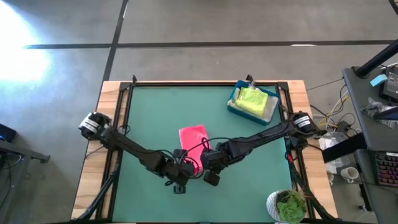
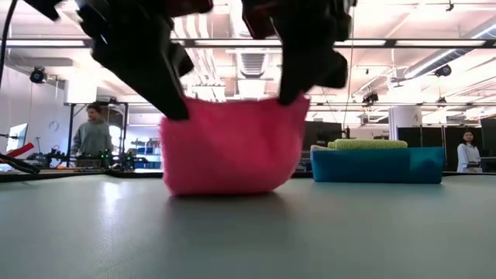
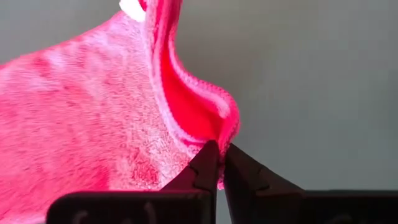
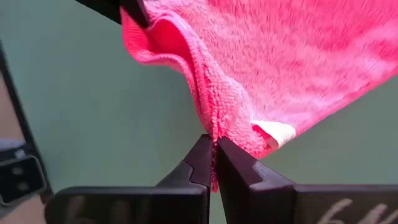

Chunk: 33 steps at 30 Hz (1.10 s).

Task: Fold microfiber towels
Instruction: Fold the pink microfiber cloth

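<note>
A hot pink microfiber towel (image 1: 193, 138) lies in the middle of the green table, its near edge raised. In the low view the towel (image 2: 232, 147) hangs between both grippers and its lower part rests on the table. My left gripper (image 3: 219, 148) is shut on the towel's near left corner. My right gripper (image 4: 212, 142) is shut on its near right corner. Both grippers slant down from the near side, with the left gripper (image 1: 181, 164) and the right gripper (image 1: 206, 163) close together. Lime green and yellow towels (image 1: 254, 99) lie in a blue bin. My left gripper pinches the towel's hemmed edge (image 3: 224, 124) at a near corner between its two fingers, slanting down from the near left. The cloth curls there; one layer or several, I cannot tell. The corner is lifted and the rest sags down to the table. My right gripper pinches the hemmed edge (image 4: 214, 121) between its two fingers, beside the white tag (image 4: 277, 134), slanting down from the near right. That corner is held up clear of the table. The cloth hangs slack away from the fingers.
The blue bin (image 1: 236, 107) stands at the far right of the table and shows at the right in the low view (image 2: 380, 164). A potted plant (image 1: 289, 205) sits at the near right corner. People stand in the room beyond the table.
</note>
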Available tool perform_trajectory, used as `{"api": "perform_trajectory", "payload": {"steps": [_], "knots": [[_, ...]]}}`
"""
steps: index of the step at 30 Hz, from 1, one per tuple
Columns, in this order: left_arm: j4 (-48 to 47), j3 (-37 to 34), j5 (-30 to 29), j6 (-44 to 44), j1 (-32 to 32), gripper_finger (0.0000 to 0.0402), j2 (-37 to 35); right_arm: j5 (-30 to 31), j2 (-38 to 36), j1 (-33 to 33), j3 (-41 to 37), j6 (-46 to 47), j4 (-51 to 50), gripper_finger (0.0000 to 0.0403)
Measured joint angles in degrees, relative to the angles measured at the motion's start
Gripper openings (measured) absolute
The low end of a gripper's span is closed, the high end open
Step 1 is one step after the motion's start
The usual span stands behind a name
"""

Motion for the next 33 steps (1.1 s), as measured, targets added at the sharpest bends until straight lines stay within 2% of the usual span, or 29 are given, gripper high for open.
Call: {"api": "perform_trajectory", "payload": {"steps": [4, 8, 15, 25, 29, 33], "knots": [[-5.80, -0.02, -0.67, 1.46, 0.24, 0.0003, -3.43, 3.52, 0.00, -0.39, 2.15, -1.01, -0.55, 0.0008], [-11.01, -0.02, -4.05, 3.68, 1.67, 0.0003, -6.50, 5.09, -0.02, -3.20, 2.80, -3.57, -1.40, 0.0008], [-18.29, -0.07, -8.18, 5.82, 7.99, 0.0003, -8.56, 11.18, -0.02, -10.50, 2.71, -7.19, -1.50, 0.0008], [-20.04, -0.24, -7.72, 10.32, 19.66, 0.0003, -8.49, 11.95, 2.66, -18.78, 1.55, -13.05, 1.15, 0.0008], [-19.78, -0.24, -4.00, 12.48, 22.06, 0.0003, -7.91, 12.12, 2.73, -20.15, 1.06, -14.82, 1.97, 0.0008], [-19.74, -0.24, -3.57, 13.12, 22.83, 0.0003, -6.74, 13.08, 2.75, -20.79, 1.04, -18.78, 2.53, 0.0009]]}}
